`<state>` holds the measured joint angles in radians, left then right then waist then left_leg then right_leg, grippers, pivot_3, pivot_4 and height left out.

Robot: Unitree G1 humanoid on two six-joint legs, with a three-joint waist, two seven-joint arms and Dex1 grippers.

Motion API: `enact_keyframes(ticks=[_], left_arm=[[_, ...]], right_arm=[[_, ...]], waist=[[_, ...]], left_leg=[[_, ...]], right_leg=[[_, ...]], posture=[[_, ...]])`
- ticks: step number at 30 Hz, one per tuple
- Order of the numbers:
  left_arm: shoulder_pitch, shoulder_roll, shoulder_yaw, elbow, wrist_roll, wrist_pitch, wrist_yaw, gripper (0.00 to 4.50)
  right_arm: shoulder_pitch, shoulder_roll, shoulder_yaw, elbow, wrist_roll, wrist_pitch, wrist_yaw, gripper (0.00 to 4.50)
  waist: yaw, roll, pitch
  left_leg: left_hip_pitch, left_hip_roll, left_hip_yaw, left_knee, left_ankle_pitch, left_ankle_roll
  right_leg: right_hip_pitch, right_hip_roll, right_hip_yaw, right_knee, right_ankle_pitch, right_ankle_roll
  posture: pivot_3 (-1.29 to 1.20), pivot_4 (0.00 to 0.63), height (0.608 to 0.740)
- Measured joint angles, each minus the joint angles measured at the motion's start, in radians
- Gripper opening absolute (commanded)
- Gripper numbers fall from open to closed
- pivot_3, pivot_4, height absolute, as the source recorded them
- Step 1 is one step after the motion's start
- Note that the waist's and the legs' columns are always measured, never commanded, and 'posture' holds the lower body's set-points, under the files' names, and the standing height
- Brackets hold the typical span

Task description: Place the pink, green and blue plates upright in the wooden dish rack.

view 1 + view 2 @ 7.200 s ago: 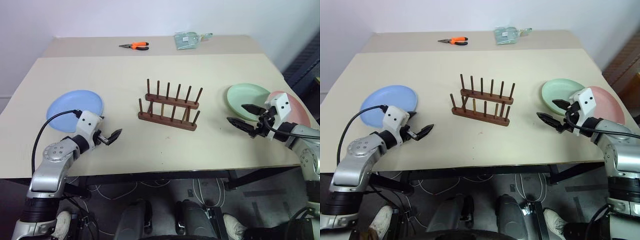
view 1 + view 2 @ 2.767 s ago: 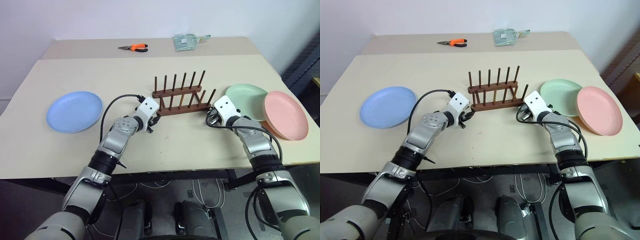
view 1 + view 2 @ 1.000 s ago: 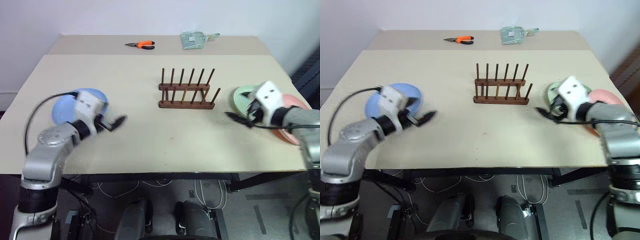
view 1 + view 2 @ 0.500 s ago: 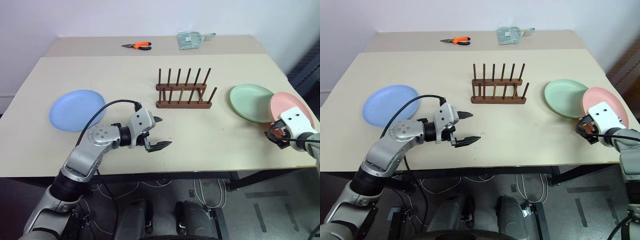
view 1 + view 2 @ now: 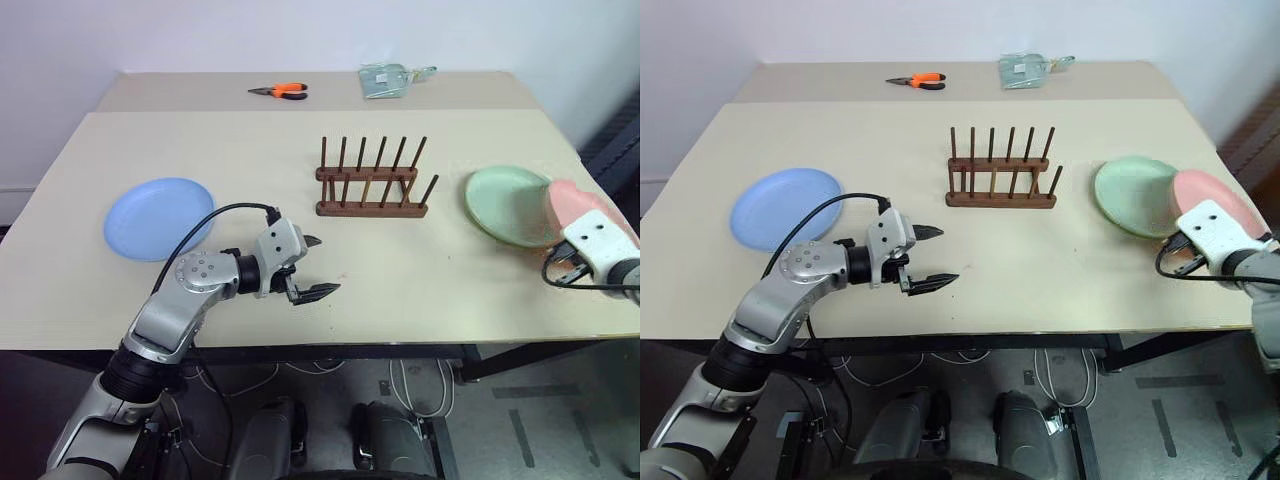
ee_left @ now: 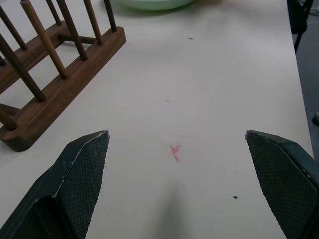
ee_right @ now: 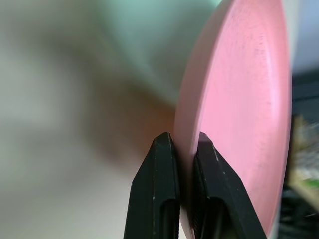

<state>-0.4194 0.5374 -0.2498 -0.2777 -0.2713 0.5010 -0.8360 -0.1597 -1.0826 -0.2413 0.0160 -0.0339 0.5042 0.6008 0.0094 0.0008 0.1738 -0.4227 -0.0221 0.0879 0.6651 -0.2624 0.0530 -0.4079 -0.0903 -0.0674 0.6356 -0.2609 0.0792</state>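
Pinching only the rim, the right gripper [image 7: 185, 149] is clamped on the pink plate [image 7: 239, 99] at three o'clock of the wooden dish rack [image 5: 372, 185]; slipping is being risked. The left gripper [image 5: 312, 268] is being held agape, empty.

A robotics lab or test room is showing here: a plain beige table [image 5: 200, 140] is standing against a bare white wall [image 5: 200, 30], orange-handled pliers [image 5: 279, 91] are lying near the table's far edge, and loose cables [image 5: 400, 375] are trailing beneath the table.
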Motion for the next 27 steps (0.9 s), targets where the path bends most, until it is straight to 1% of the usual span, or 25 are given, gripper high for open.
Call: enact_keyframes(ticks=[2,4,6,8,9,10,12,14,18,22,27], left_arm=[[0.017,0.005,0.007,0.0,0.0,-0.001,0.002,4.5],[0.029,0.011,0.011,0.006,0.001,-0.003,0.002,4.5],[0.026,0.01,0.014,0.016,0.003,-0.007,0.002,4.5],[0.019,0.008,0.021,0.023,0.002,-0.009,0.001,4.5],[0.02,0.009,0.026,0.024,0.001,-0.009,0.001,4.5],[0.021,0.011,0.033,0.029,0.001,-0.009,0.0,4.5],[0.02,0.012,0.037,0.034,0.0,-0.009,-0.002,4.5],[0.02,0.011,0.039,0.033,-0.003,-0.008,-0.006,4.5],[0.039,0.012,0.063,0.007,-0.026,0.011,-0.007,4.5],[0.07,0.013,0.075,-0.027,-0.045,0.026,-0.006,4.5],[0.073,0.013,0.081,-0.044,-0.057,0.04,0.0,4.5]], right_arm=[[-0.056,-0.019,-0.042,-0.04,0.036,-0.011,0.041,0.06],[-0.173,-0.005,-0.076,-0.113,0.147,-0.009,0.101,0.06],[-0.351,0.089,-0.108,-0.212,0.34,0.075,0.136,0.06],[-0.478,0.181,-0.119,-0.271,0.514,0.184,0.143,0.06],[-0.521,0.224,-0.12,-0.277,0.585,0.24,0.135,0.06],[-0.569,0.289,-0.123,-0.27,0.656,0.306,0.111,0.06],[-0.648,0.398,-0.123,-0.219,0.759,0.408,0.046,0.06],[-0.702,0.442,-0.123,-0.159,0.801,0.473,-0.019,0.06],[-0.766,0.463,-0.149,-0.03,0.822,0.52,-0.107,0.06],[-0.769,0.464,-0.145,0.051,0.821,0.521,-0.111,0.06],[-0.769,0.47,-0.143,0.121,0.822,0.522,-0.107,0.06]], waist=[[-0.006,0.0,0.0],[-0.014,0.001,0.001],[-0.024,0.0,0.001],[-0.021,-0.002,0.001],[-0.019,-0.003,0.001],[-0.018,-0.003,0.001],[-0.016,-0.003,0.001],[-0.012,-0.003,0.001],[-0.007,-0.003,0.001],[-0.011,-0.002,0.001],[-0.023,-0.001,0.001]], left_leg=[[0.0,0.001,0.0,0.0,0.0,0.0],[0.0,0.001,0.0,0.0,0.0,-0.001],[0.001,0.002,-0.001,0.0,0.001,-0.001],[0.001,0.002,-0.002,0.0,0.001,-0.001],[0.001,0.002,-0.002,0.0,0.0,-0.001],[0.001,0.002,-0.002,0.0,0.0,0.0],[-0.001,0.001,-0.002,0.0,-0.001,0.001],[-0.003,0.0,-0.002,0.0,-0.001,0.002],[-0.004,-0.001,-0.001,0.0,-0.002,0.003],[-0.004,-0.001,-0.001,0.0,-0.002,0.003],[-0.004,-0.001,-0.001,0.0,-0.002,0.003]], right_leg=[[0.0,0.001,0.0,0.0,0.0,0.0],[0.0,0.002,0.0,0.0,0.0,0.0],[0.0,0.002,0.0,0.0,0.0,0.0],[0.001,0.002,-0.001,0.0,0.0,0.0],[0.001,0.002,-0.001,0.0,0.0,0.0],[0.002,0.001,-0.001,-0.001,0.001,0.0],[0.001,-0.001,-0.001,-0.001,0.001,0.0],[-0.001,-0.002,-0.001,-0.001,0.001,0.0],[-0.002,-0.002,-0.001,-0.003,0.001,0.0],[-0.002,-0.002,-0.001,-0.002,0.001,0.0],[-0.002,-0.002,-0.001,-0.002,0.001,0.001]], posture=[[0.0,0.15,0.74],[0.0,0.15,0.74],[0.0,0.15,0.74],[0.0,0.15,0.74],[0.0,0.15,0.74],[0.0,0.15,0.74],[0.0,0.15,0.74],[0.0,0.15,0.74],[0.0,0.15,0.74],[0.0,0.15,0.74],[0.0,0.15,0.74]])
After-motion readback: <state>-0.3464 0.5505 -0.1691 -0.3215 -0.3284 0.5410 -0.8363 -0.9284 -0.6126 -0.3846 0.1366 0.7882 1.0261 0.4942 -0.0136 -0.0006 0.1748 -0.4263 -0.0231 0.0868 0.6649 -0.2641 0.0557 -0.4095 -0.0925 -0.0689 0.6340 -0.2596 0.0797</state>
